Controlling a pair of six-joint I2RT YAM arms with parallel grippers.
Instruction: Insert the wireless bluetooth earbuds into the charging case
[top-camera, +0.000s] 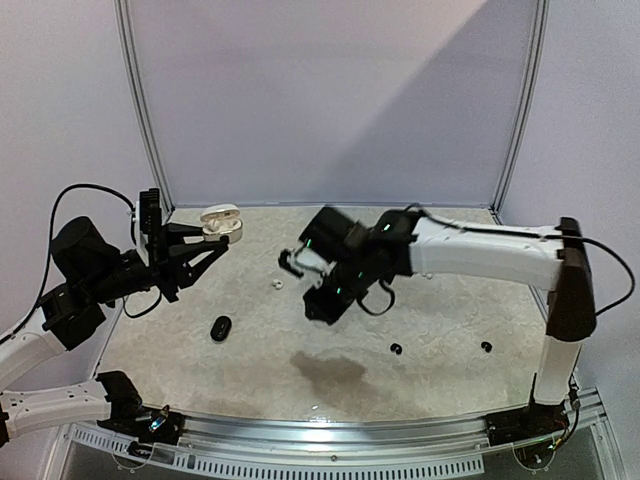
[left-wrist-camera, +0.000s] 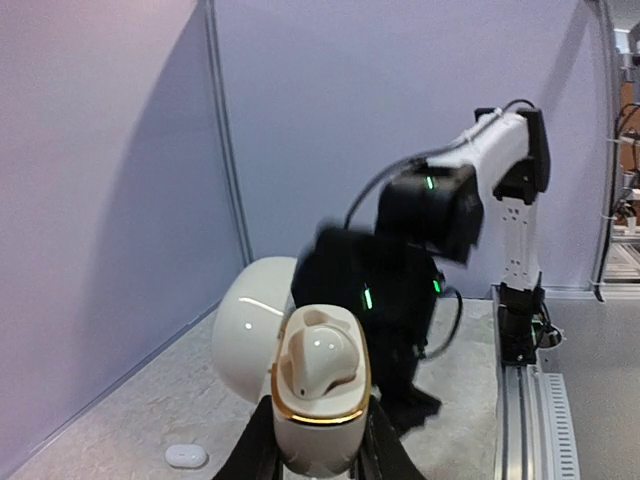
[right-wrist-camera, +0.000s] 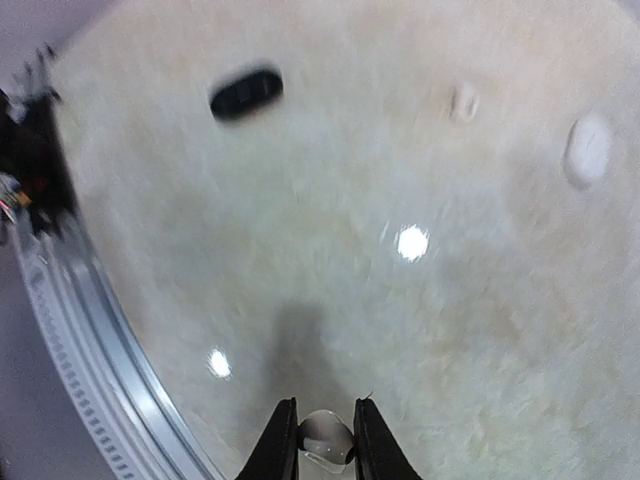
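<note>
Two grippers are both holding items. Left gripper (top-camera: 210, 240) is clamping an open white charging case (left-wrist-camera: 318, 425) above the table (top-camera: 450, 300), a seated white earbud (left-wrist-camera: 318, 358) resting inside. A black case (top-camera: 221, 328) and a loose white earbud (top-camera: 276, 284) are lying mid-table. Right gripper (right-wrist-camera: 325, 420) is pinching a third white earbud (right-wrist-camera: 327, 442) between narrowed fingers. Two black earbuds (top-camera: 396, 348) (top-camera: 486, 346) are lying farther right.

Case (top-camera: 221, 328) on table (top-camera: 440, 385) at left, earbud (top-camera: 396, 348) well to its right
</note>
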